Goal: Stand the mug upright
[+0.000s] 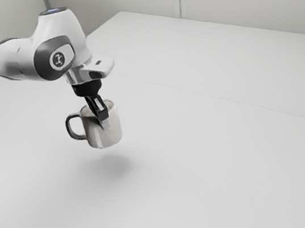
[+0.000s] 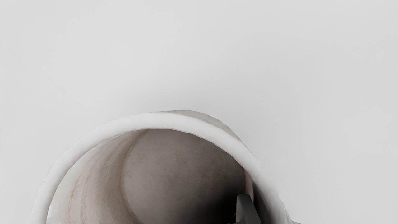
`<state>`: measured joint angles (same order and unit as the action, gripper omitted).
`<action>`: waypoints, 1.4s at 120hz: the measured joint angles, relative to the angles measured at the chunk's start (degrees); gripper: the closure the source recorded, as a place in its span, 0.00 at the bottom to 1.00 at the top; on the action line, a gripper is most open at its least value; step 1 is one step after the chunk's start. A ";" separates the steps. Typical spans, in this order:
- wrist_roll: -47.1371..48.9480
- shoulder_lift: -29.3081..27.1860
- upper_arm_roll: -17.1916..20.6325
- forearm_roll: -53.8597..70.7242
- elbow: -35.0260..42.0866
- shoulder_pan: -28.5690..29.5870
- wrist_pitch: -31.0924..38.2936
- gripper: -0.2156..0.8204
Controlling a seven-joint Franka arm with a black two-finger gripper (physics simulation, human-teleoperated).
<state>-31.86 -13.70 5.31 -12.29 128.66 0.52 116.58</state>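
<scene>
**Mug (image 1: 109,136) held aloft, its base down and away from our arm (image 1: 67,32)**

Our tabletop (image 1: 199,184) spreads wide beneath, and the mug hangs above it, with its shadow (image 1: 111,165) falling on the surface below. The arm comes in from the exterior view's left. What matters most to us is the mug's long axis: it leans, mouth up toward the exterior view's left, base down toward the exterior view's right. Our tool (image 1: 102,118) is closed on the mug's wall at the mouth, one finger (image 2: 247,210) inside, the other outside. The handle (image 1: 68,126) sticks out on the arm's side.

As we judge it, the mug is not yet standing; what remains is to swing the base back under the rim (image 2: 161,119), then lower until the base meets the tabletop flat. Letting go while it leans could tip it over.
</scene>
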 joint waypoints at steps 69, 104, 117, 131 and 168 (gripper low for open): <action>9.58 -2.98 0.37 7.54 17.33 0.71 22.79 0.96; 12.18 -0.59 0.07 8.98 19.02 1.16 26.58 0.96; 12.88 0.74 0.05 9.16 19.03 1.24 27.29 0.96; 13.50 2.36 -0.07 9.23 18.95 1.33 27.80 0.95; 13.73 1.23 0.02 8.49 16.49 0.70 26.57 0.41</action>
<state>-18.13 -12.46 5.33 -3.80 145.14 1.22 143.15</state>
